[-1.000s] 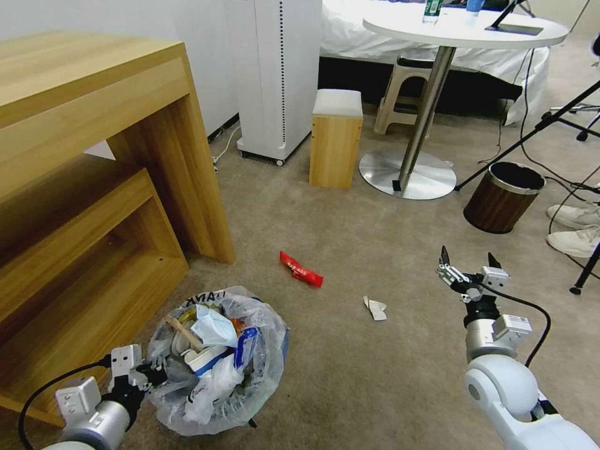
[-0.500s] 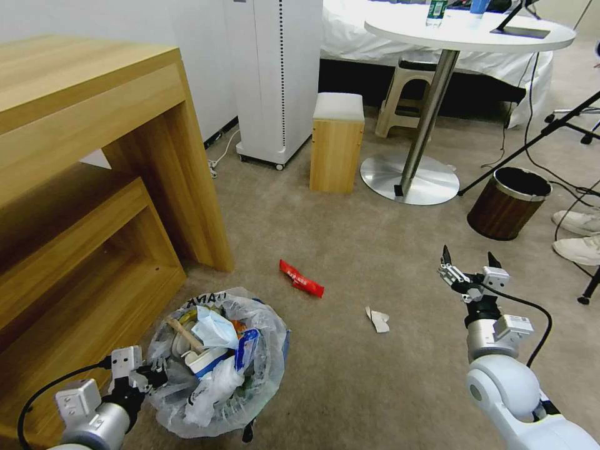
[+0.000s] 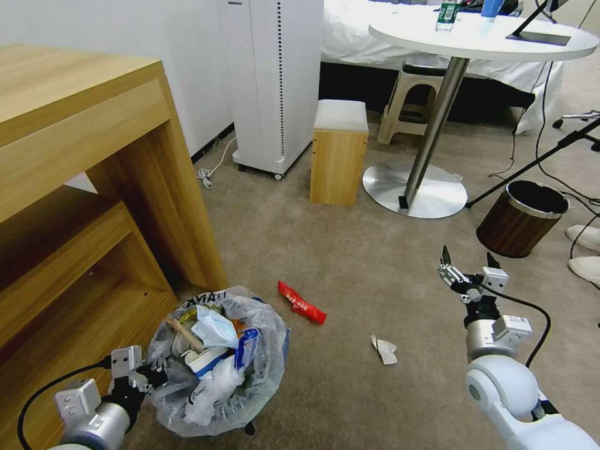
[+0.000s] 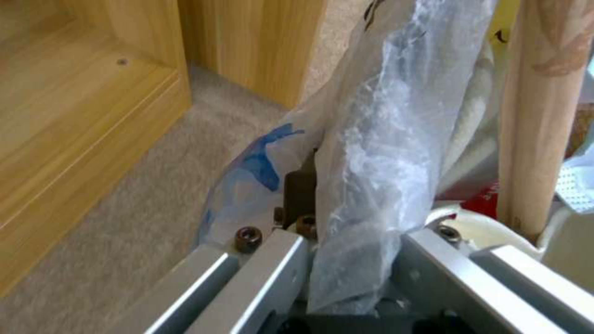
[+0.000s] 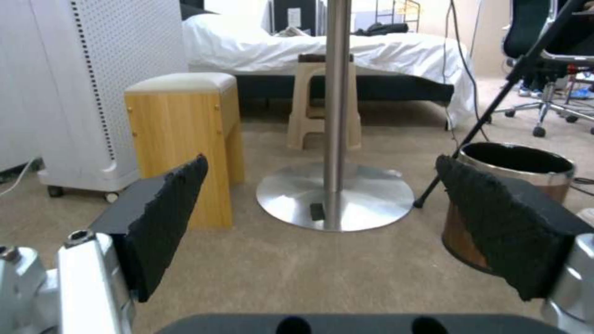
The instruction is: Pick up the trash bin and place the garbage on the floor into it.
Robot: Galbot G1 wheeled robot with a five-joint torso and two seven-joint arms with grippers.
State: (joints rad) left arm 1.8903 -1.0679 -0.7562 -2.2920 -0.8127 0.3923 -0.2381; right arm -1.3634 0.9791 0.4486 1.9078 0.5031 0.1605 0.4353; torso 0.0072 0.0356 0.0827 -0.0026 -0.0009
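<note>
The trash bin (image 3: 215,365), lined with a crinkled clear bag and stuffed with a wooden stick (image 3: 182,332), tissue and a blue-white cup, is at the lower left of the head view. My left gripper (image 3: 152,375) is shut on its near rim; the left wrist view shows the bag (image 4: 371,153) pinched between the jaws. On the beige floor (image 3: 350,262) lie a red wrapper (image 3: 302,302) and a white paper scrap (image 3: 385,350). My right gripper (image 3: 469,265) hovers open to the right of the scrap, its black pads (image 5: 167,218) wide apart around nothing.
A wooden shelf unit (image 3: 94,187) stands close on the left of the bin. Ahead are a white appliance (image 3: 275,81), a small wooden stool (image 3: 337,153), a round table's metal base (image 3: 415,190) and a brown metal-rimmed bin (image 3: 522,219). Tripod legs and shoes (image 3: 587,236) are at the right.
The whole picture has shifted: the camera has moved, and the wrapper and scrap now sit lower in the view. Both grippers and the held bin keep their places in the picture.
</note>
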